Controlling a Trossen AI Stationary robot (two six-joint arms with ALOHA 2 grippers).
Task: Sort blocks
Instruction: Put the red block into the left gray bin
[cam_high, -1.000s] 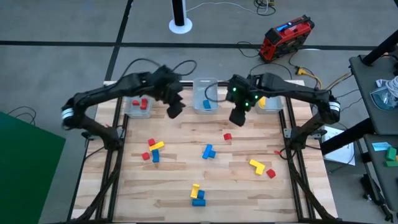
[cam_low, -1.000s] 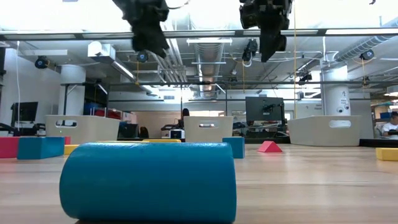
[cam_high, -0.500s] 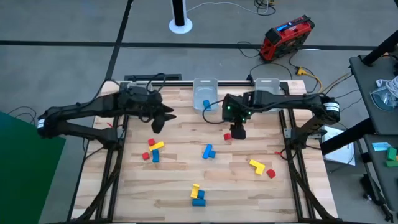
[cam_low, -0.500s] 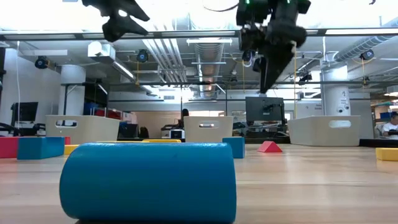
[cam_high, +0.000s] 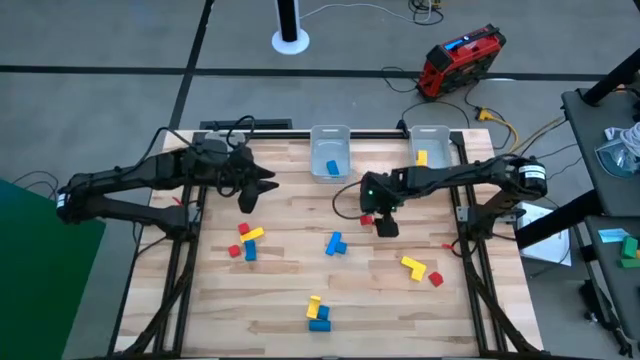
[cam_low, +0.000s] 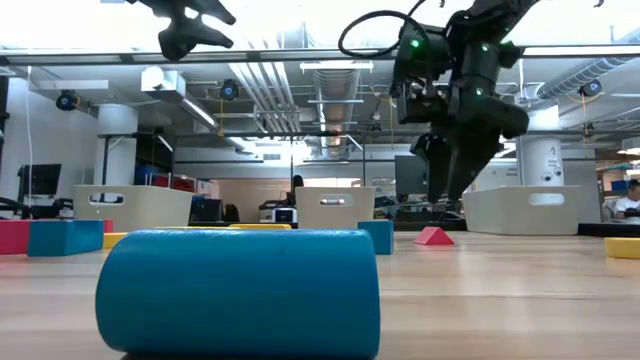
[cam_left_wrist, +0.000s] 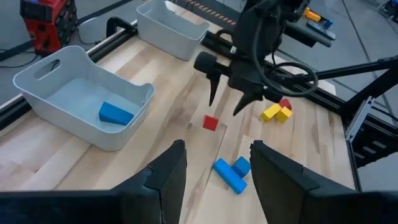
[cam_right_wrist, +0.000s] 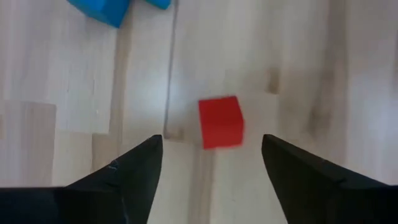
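Observation:
A small red wedge (cam_right_wrist: 220, 122) lies on the wooden table (cam_high: 290, 290) right of centre, also seen as the red wedge (cam_high: 366, 219). My right gripper (cam_right_wrist: 211, 142) hangs open just above it, fingers pointing down, one on either side and clear of it; in the low view my right gripper (cam_low: 447, 196) is well above the tabletop. My left gripper (cam_high: 255, 192) floats open over the table's far left, with nothing between its fingers. More blocks lie loose: a blue L-shape (cam_high: 334, 243), a yellow bar (cam_high: 411, 265), and a red, yellow and blue cluster (cam_high: 245, 241).
A clear bin (cam_high: 330, 155) at the far edge holds a blue block (cam_left_wrist: 115, 113); the bin (cam_high: 430, 148) right of it holds a yellow one. Yellow and blue blocks (cam_high: 317, 312) sit near the front edge, a red one (cam_high: 436, 279) at the right. Table frame rails (cam_high: 462, 215) run along both sides.
My right gripper has come from beside the far bins toward the near edge and down, and now hangs over the red wedge. My left gripper has swung from near the far bins toward the table's left and a little nearer. No block has moved.

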